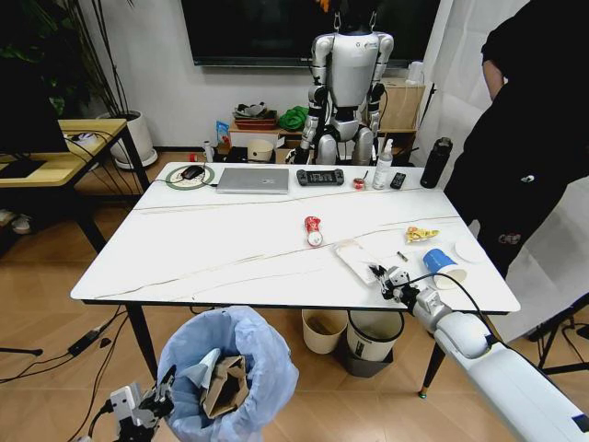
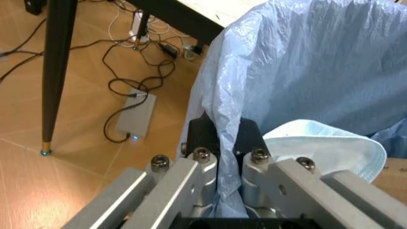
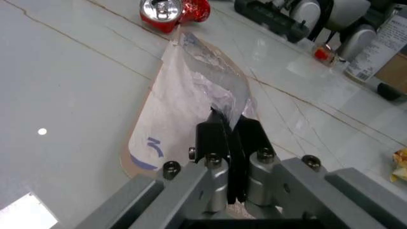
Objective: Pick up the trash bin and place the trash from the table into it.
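No writing reads clearly; only blue marks on the clear plastic sheet, pinched at its near edge by the right gripper, arm stretched over the table. Left gripper, low, clamps the trash bin liner.

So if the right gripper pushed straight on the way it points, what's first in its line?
The right gripper, shut on the clear plastic wrapper, points along it toward the crushed red can. Past the wrapper, that can probably comes first.
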Robot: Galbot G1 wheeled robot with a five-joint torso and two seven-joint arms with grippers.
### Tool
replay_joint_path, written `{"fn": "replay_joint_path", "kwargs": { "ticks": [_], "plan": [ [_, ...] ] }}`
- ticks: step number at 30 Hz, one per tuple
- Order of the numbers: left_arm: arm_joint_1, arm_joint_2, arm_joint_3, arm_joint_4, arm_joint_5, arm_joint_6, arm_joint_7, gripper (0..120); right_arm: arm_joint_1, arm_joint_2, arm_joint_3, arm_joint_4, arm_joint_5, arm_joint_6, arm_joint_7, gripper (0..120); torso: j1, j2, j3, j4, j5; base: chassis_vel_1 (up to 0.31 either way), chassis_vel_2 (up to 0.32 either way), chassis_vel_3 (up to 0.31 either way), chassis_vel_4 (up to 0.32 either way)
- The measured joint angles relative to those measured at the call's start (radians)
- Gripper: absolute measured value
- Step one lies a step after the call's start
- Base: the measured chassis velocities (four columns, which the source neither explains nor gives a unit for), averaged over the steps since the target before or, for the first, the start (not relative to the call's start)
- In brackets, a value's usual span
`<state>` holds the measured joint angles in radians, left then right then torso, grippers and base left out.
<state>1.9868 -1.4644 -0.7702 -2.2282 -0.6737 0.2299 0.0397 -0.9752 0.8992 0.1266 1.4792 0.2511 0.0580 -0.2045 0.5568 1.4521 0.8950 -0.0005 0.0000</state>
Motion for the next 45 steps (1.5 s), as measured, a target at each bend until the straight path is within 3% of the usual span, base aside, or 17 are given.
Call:
{"fn": "replay_joint_path", "kwargs": {
  "ticks": [3, 7, 14, 17, 21, 25, 34, 45],
  "plan": [
    [-0.001, 0.003, 0.003, 0.000, -0.001, 0.000, 0.000, 0, -0.010, -0.004, 0.015, 0.021, 0.036, 0.001, 0.000, 0, 0.000, 0.000, 0.000, 0.0001, 0.0004, 0.000, 0.000, 0.000, 0.000],
    [-0.004, 0.006, 0.008, 0.000, -0.004, 0.001, 0.000, 0, -0.055, -0.058, 0.080, 0.187, 0.217, -0.010, -0.023, 0, 0.000, 0.000, 0.000, 0.0000, -0.0007, 0.000, 0.000, 0.000, 0.000],
    [-0.002, 0.016, 0.005, 0.001, -0.012, 0.001, 0.000, 0, -0.090, -0.170, 0.111, 0.455, 0.389, -0.029, -0.058, 0, 0.000, 0.000, 0.000, -0.0002, 0.0006, 0.000, 0.000, 0.000, 0.000],
    [0.000, 0.018, 0.005, 0.001, -0.012, 0.002, 0.001, 0, -0.088, -0.206, 0.085, 0.551, 0.468, -0.054, -0.064, 0, 0.000, 0.000, 0.000, 0.0000, -0.0001, 0.000, 0.000, 0.000, 0.000],
    [0.004, 0.025, 0.000, -0.002, -0.012, 0.003, 0.001, 0, -0.048, -0.267, -0.025, 0.739, 0.638, -0.108, -0.059, 0, 0.000, 0.000, 0.000, 0.0003, -0.0002, 0.000, 0.000, 0.000, 0.000],
    [0.003, 0.026, -0.006, -0.012, -0.014, 0.007, 0.000, 0, -0.025, -0.289, -0.125, 0.813, 0.688, -0.117, -0.054, 0, 0.000, 0.000, 0.000, 0.0000, 0.0001, 0.000, 0.000, 0.000, 0.000],
    [-0.006, 0.014, -0.005, -0.017, -0.008, 0.017, -0.009, 0, 0.014, -0.296, -0.354, 0.817, 0.588, -0.087, -0.071, 0, 0.000, 0.000, 0.000, -0.0004, -0.0001, 0.000, 0.000, 0.000, 0.000],
    [-0.003, 0.008, -0.002, -0.009, 0.013, 0.020, -0.009, 0, 0.195, -0.160, -0.533, 0.696, 0.558, -0.034, -0.075, 0, 0.000, 0.000, 0.000, 0.0002, 0.0000, 0.000, 0.000, 0.000, 0.000]
  ]
}}
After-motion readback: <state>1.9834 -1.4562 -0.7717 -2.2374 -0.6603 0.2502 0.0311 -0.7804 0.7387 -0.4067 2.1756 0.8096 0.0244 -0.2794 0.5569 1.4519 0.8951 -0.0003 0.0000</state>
